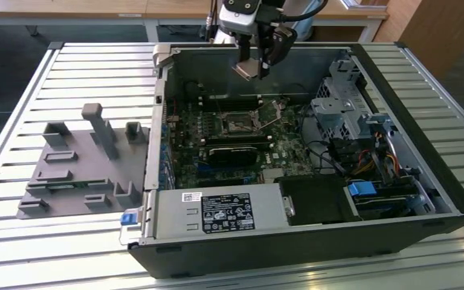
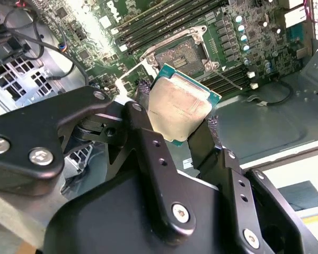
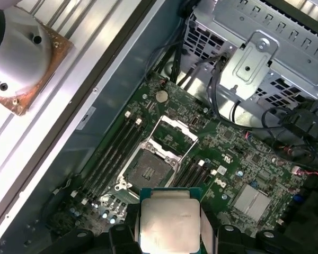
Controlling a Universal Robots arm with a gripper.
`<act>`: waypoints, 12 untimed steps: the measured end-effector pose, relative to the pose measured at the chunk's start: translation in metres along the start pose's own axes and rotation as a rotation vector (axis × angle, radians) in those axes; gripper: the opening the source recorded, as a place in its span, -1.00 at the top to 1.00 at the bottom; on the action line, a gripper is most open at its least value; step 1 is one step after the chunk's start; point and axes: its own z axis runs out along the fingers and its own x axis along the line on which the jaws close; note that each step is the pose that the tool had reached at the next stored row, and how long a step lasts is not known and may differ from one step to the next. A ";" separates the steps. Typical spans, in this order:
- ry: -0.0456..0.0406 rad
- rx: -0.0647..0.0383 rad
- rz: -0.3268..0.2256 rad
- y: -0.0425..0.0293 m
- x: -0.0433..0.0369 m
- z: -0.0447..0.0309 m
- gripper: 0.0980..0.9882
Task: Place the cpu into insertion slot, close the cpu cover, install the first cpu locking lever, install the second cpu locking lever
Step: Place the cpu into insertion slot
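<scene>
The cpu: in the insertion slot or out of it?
Out. The gripper holds the cpu in the air; the insertion slot shows its bare dark centre.

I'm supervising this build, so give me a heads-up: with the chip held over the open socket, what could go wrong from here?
1. The gripper pinches the cpu by two opposite edges above the motherboard; a slip could drop it there.
2. In the second wrist view the cpu looks turned relative to the insertion slot; lowered that way, it might seat crooked.
3. The cpu cover stands open beside the slot and might catch the chip's edge.
</scene>
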 end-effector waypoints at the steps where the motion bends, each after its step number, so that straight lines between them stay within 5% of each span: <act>1: -0.0007 0.000 0.010 0.0000 0.0000 0.0004 0.00; 12: -0.0039 0.012 0.080 -0.0002 0.0001 0.0049 0.00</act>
